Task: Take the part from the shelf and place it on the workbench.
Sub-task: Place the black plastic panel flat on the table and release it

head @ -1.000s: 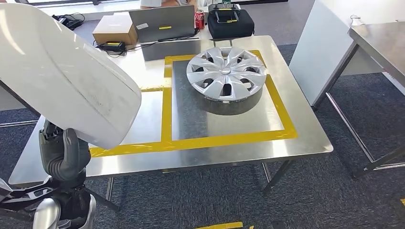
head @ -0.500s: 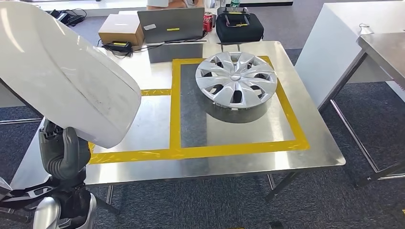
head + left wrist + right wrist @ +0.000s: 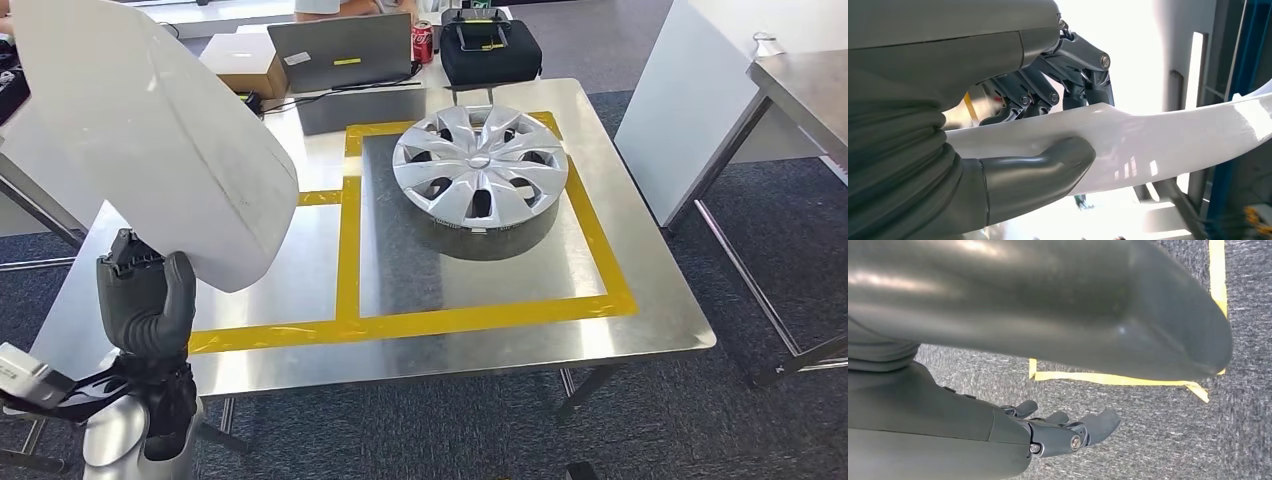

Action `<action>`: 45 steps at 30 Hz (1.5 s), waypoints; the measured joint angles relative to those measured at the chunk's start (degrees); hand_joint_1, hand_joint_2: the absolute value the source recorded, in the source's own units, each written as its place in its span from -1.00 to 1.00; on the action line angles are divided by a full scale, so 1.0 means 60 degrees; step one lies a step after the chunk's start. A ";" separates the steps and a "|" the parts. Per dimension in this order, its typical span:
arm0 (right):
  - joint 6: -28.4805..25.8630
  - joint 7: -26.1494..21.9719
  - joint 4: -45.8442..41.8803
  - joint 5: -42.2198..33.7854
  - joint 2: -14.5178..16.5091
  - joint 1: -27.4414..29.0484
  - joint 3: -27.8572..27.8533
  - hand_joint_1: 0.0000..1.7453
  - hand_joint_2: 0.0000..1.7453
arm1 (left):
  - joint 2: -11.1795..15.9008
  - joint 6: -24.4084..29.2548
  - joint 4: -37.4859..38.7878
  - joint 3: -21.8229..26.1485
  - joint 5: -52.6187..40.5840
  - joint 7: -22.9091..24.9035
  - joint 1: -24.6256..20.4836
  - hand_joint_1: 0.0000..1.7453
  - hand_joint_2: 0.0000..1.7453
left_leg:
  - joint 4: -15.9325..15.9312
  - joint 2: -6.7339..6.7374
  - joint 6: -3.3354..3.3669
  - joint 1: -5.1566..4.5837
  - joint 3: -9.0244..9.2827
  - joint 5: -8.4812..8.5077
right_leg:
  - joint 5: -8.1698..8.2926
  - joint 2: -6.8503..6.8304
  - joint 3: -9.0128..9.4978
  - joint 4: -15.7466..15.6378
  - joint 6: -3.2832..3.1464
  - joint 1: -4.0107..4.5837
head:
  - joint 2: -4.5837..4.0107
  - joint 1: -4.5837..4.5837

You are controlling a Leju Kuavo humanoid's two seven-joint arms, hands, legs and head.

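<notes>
A large white curved panel part (image 3: 150, 140) is gripped at its lower edge by my left hand (image 3: 143, 305), held up over the workbench's left side. The left wrist view shows the thumb under the white part (image 3: 1158, 135) and the dark fingers (image 3: 1048, 95) on its other face. The steel workbench (image 3: 300, 250) carries yellow tape outlines, and a silver hubcap (image 3: 480, 165) lies in the big right rectangle. My right hand (image 3: 1068, 432) hangs over grey carpet, fingers loosely apart and holding nothing.
A laptop (image 3: 340, 50), a cardboard box (image 3: 245, 60), a red can (image 3: 421, 42) and a black case (image 3: 490, 50) stand along the bench's far edge. A white panel (image 3: 690, 100) and a second steel table (image 3: 800, 80) stand to the right. Yellow floor tape (image 3: 1108, 379) marks the carpet.
The camera has shifted slightly. My left hand has risen with the white part, which now stands more upright and covers less of the bench.
</notes>
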 joint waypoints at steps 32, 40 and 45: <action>0.0162 0.0020 0.0000 0.0235 0.0064 -0.0014 0.0011 -1.00 -1.00 | 0.1936 0.7166 0.9119 -0.2887 -1.1411 0.4104 -0.4718 1.00 1.00 | 0.0022 -0.0001 -0.0040 -0.0017 0.0037 0.0018 | 0.0050 0.0004 0.0071 -0.0041 0.0034 -0.0024 | 0.0001 0.0003; 0.0158 0.0017 0.0000 0.0293 0.0067 0.0001 0.0013 -1.00 -1.00 | 0.1981 0.7176 0.9538 -0.3078 -1.1657 0.4177 -0.4736 1.00 1.00 | 0.0022 -0.0002 -0.0040 -0.0017 0.0034 0.0017 | 0.0050 0.0001 0.0072 -0.0045 0.0034 -0.0024 | 0.0000 0.0002; 0.0154 0.0006 0.0000 0.0296 0.0069 0.0002 0.0013 -1.00 -1.00 | 0.1984 0.7194 0.9632 -0.3170 -1.1779 0.4241 -0.4735 0.50 1.00 | 0.0022 -0.0002 -0.0040 -0.0017 0.0034 0.0017 | 0.0050 0.0001 0.0072 -0.0044 0.0034 -0.0024 | 0.0003 0.0002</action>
